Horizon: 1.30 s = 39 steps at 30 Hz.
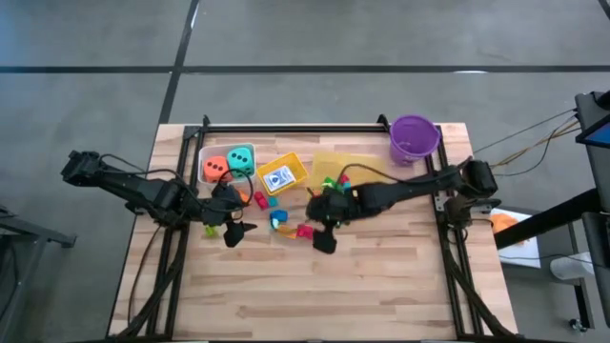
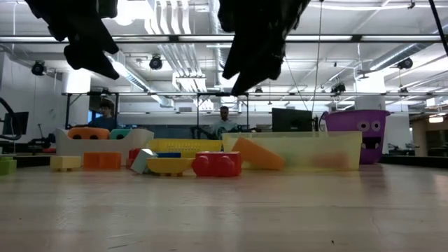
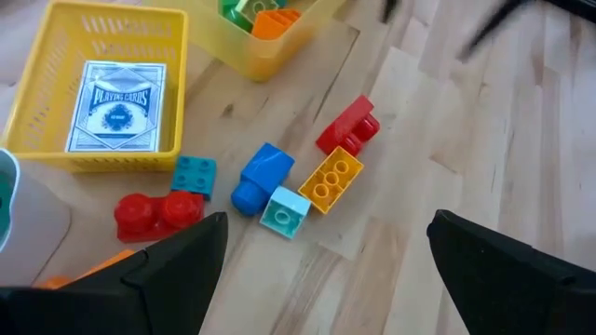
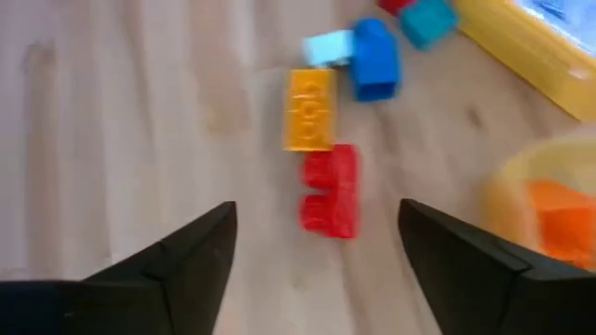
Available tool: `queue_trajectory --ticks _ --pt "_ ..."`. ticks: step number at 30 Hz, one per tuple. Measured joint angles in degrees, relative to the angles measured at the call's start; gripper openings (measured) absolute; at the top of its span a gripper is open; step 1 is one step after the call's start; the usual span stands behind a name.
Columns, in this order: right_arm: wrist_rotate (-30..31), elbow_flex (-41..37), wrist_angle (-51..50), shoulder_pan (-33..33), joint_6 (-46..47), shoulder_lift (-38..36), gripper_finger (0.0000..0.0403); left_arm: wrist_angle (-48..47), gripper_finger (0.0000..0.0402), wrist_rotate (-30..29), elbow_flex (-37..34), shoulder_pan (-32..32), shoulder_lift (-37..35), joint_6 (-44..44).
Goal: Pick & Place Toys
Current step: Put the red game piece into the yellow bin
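Loose bricks lie flat on the wooden table: a red one (image 4: 328, 191), a yellow one (image 4: 309, 109), a blue one (image 4: 374, 60), a light-blue one (image 3: 284, 212), a teal one (image 3: 194, 175) and another red one (image 3: 158, 209). My right gripper (image 4: 317, 270) hangs open above the table, just short of the first red brick, touching nothing. My left gripper (image 3: 326, 279) hangs open to the left of the cluster, also clear of the table. The card box (image 3: 116, 107) lies in a yellow basket (image 1: 295, 167). An orange die (image 1: 213, 167) and a teal die (image 1: 240, 155) sit in a clear bin.
A yellowish bin (image 1: 367, 164) holding a few bricks stands behind the right gripper, and a purple bucket (image 1: 414, 138) stands at the far right corner. More bricks lie at the left (image 2: 101, 160). The near half of the table (image 1: 315, 295) is bare wood.
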Motion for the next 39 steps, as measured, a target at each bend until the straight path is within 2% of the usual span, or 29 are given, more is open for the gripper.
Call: queue_trajectory --ticks 2,6,9,16,21,31,36,39 --pt "4.6 0.0 0.6 2.7 -2.1 0.2 0.0313 0.0 0.0367 -0.3 -0.1 0.0 0.0 0.0" --pt "18.0 -0.1 1.2 8.5 -5.7 1.7 0.0317 0.1 0.0367 -1.6 -0.3 0.0 0.0 -1.0" --pt "22.0 -0.1 2.8 10.6 -4.2 3.5 0.0303 0.1 0.0367 -1.7 -1.1 0.0 0.0 -1.4" --pt "22.4 -0.2 5.7 9.7 -0.2 7.1 0.0252 -0.4 0.0368 -1.4 -1.8 0.0 0.0 -1.3" --pt "20.7 -0.2 5.9 7.6 0.9 9.8 0.0228 -0.4 0.0368 1.3 -1.8 0.0 0.0 -1.3" --pt "18.6 -0.2 5.7 4.5 0.5 14.1 0.0225 -0.7 0.0368 3.0 -1.8 0.0 0.0 -1.1" --pt "14.5 -0.3 6.4 3.3 0.6 14.6 0.0225 -0.9 0.0368 3.0 -1.8 0.0 0.0 -1.1" --pt "14.1 -0.3 7.2 3.0 -0.3 15.7 0.0225 -1.1 0.0368 3.0 -1.8 0.0 0.0 -1.1"
